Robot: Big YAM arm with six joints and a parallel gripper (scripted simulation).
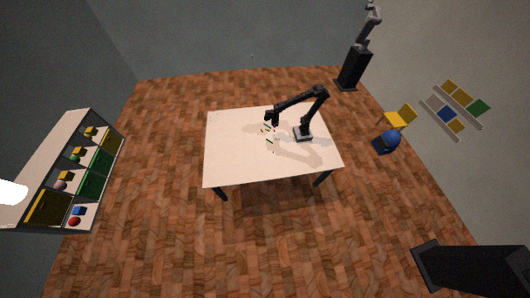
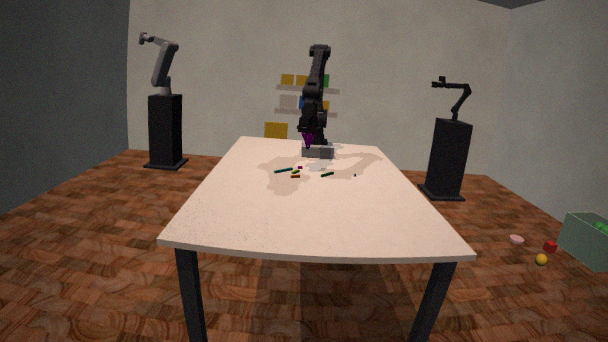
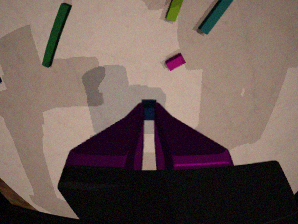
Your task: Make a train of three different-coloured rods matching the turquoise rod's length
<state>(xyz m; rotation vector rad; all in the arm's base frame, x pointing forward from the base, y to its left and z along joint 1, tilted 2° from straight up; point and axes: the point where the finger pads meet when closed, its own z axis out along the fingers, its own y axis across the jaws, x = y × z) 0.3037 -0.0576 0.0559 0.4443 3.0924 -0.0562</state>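
A robot arm's gripper (image 1: 275, 125) (image 2: 308, 148) (image 3: 149, 110) is clasping a small dark-blue rod (image 3: 149, 110) between its purple fingertips above the white table (image 1: 235, 159) (image 2: 320, 222), while the magenta rod (image 1: 274, 131) (image 2: 300, 167) (image 3: 175, 62) is lying near the turquoise (image 1: 267, 125) (image 2: 283, 170) (image 3: 216, 17), lime (image 1: 268, 130) (image 2: 296, 171) (image 3: 174, 10) and orange (image 1: 261, 131) (image 2: 295, 176) rods, the green one (image 1: 269, 141) (image 2: 327, 174) (image 3: 56, 35) resting apart.

Turq. rod (image 1: 267, 126) (image 2: 283, 170) (image 3: 216, 16) flat on tbl., near lime rod (image 1: 268, 130) (image 2: 295, 172) (image 3: 174, 9).
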